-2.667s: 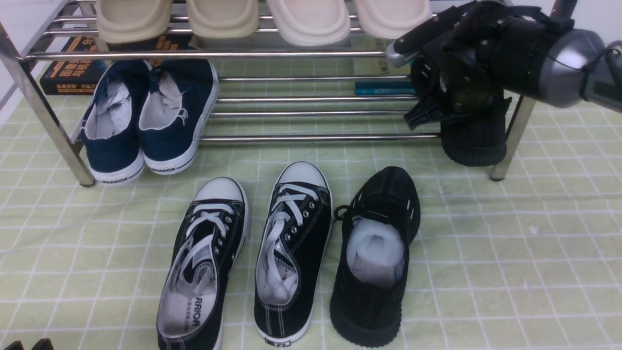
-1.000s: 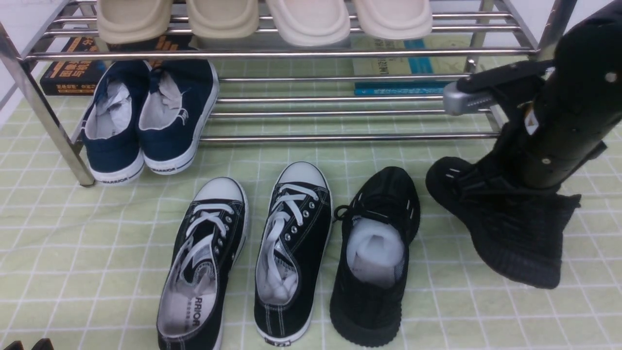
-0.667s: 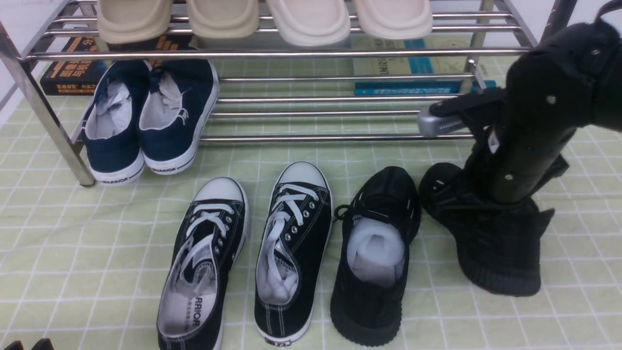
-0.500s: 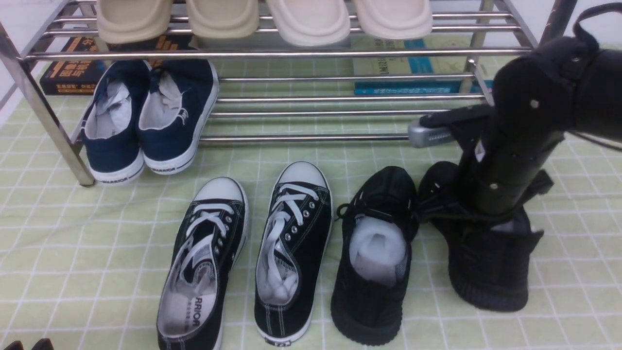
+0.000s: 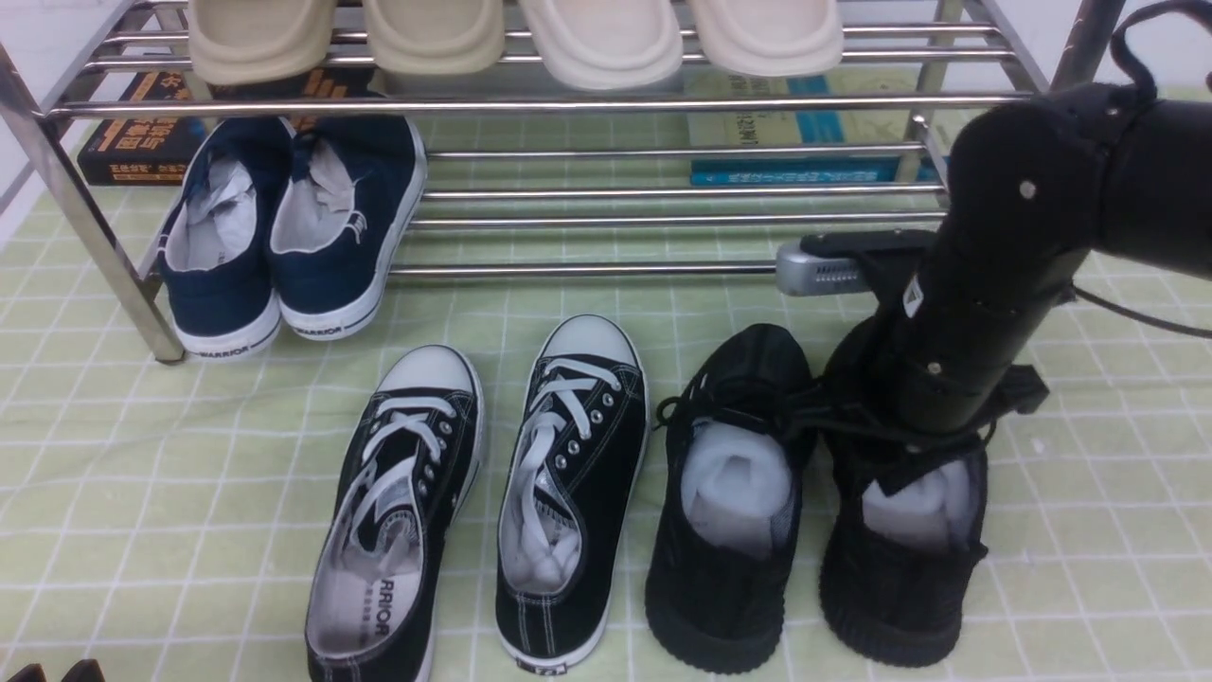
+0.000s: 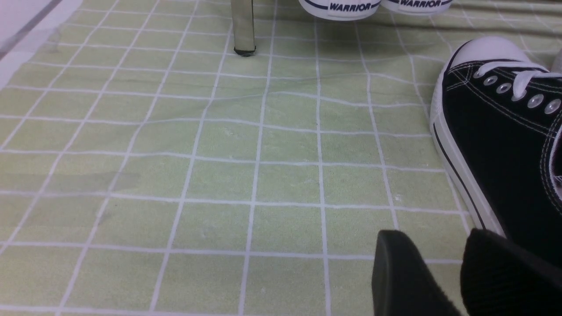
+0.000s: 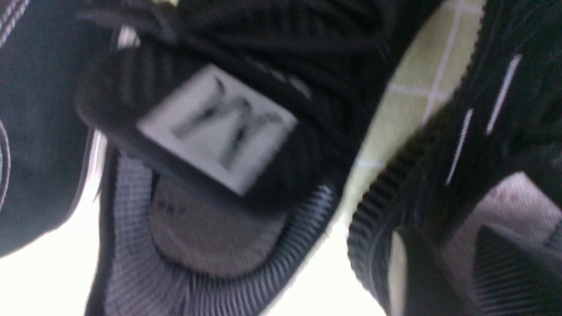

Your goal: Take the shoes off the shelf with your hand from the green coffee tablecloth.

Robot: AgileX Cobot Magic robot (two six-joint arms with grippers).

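Two all-black knit shoes with white paper stuffing stand side by side on the green checked tablecloth (image 5: 1089,493), in front of the chrome shelf (image 5: 606,270). The left shoe (image 5: 734,559) stands free; its tongue label shows in the right wrist view (image 7: 215,127). My right gripper (image 5: 914,455) reaches down into the opening of the right shoe (image 5: 900,597). In the right wrist view the right gripper (image 7: 456,272) is opening at that shoe's collar (image 7: 461,145), one finger inside and one outside. My left gripper (image 6: 443,281) is open and empty, low over the cloth at the front left.
Two navy shoes (image 5: 284,227) sit on the shelf's lower tier at the left. Beige slippers (image 5: 511,38) line the top tier. Two black canvas sneakers (image 5: 473,502) lie left of the black shoes. Books (image 5: 786,170) lie behind the shelf. A shelf leg (image 6: 243,26) stands ahead of the left gripper.
My right arm carried the second black shoe off the lower tier's right end, down and toward me. It now stands flat on the cloth beside the first shoe. The left arm has not moved.
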